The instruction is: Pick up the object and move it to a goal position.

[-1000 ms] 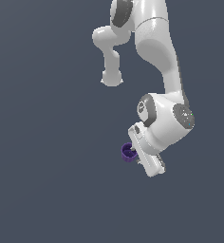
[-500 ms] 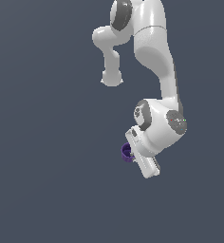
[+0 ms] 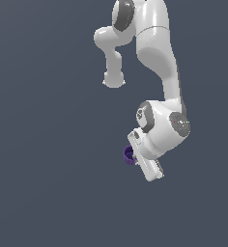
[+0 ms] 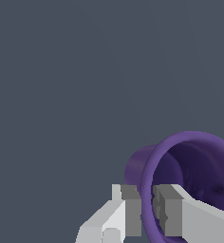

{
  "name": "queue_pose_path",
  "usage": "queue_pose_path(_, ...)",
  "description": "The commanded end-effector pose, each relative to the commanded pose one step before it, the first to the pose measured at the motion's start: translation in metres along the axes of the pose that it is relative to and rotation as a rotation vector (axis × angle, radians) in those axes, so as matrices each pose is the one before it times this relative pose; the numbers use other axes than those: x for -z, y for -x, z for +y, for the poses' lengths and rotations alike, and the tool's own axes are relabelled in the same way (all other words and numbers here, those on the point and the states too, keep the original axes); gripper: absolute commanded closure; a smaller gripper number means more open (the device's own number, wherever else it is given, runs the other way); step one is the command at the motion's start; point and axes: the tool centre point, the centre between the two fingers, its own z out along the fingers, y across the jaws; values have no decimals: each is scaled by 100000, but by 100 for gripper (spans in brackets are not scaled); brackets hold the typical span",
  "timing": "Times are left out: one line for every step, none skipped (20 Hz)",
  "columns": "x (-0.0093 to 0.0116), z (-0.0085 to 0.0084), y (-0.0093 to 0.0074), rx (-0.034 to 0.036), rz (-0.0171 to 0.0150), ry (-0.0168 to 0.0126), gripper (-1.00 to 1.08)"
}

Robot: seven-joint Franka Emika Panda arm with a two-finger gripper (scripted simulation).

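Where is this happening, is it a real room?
Probably not: it looks computer-rendered. The white arm and its gripper, pinching the rim of a purple cup, hang before a flat grey backdrop without furniture or walls.

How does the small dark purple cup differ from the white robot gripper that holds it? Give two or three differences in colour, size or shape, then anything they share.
Colour: the small dark purple cup is purple; the white robot gripper is white with grey finger pads.
Shape: the cup is round and hollow with a flared rim; the gripper's fingers are blocky and straight-edged.
Size: in the exterior view the cup is much smaller than the gripper body beside it.
Shared: they touch, the fingers pinching the cup's rim wall, one inside and one outside.
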Motion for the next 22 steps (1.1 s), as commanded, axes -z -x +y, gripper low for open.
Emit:
queue_pose_path(103,-132,32,618,85,-570,108)
queue_pose_path(80,-119,38,602,76,-516,108)
queue_pose_path(103,-153,48,772,97,-661,108)
queue_pose_path(126,-186,60,942,119,-808,108)
queue_pose_path(149,-220,71,1111,140,-953,108)
queue_pose_path(171,-252,82,1277,161,-1095,108)
queue_pose_path(193,-284,93,1440,181,-1236,108)
queue_pose_path(216,-316,104,1602,201,-1375,108)
queue_pose_path(237,-347,114,1760,221,-1511,108)
queue_pose_path(259,-378,126,1916,240,-1647,108)
queue_pose_path(280,-407,136,2069,259,-1779,108)
queue_pose_path(300,-437,146,2219,277,-1909,108)
queue_pose_path(321,-465,157,2367,295,-2037,108)
queue_pose_path(341,-493,167,2510,312,-2162,108)
queue_pose_path(361,-520,178,2648,329,-2282,108)
queue_pose_path(379,-545,188,2779,344,-2397,108)
queue_pose_path(397,-569,197,2902,358,-2505,108)
queue_pose_path(411,-587,205,3000,368,-2592,108)
queue_pose_path(409,-583,204,2978,364,-2574,108)
queue_pose_path(403,-573,202,2930,355,-2534,108)
queue_pose_path(396,-563,199,2880,346,-2492,108)
queue_pose_path(389,-552,196,2828,337,-2448,108)
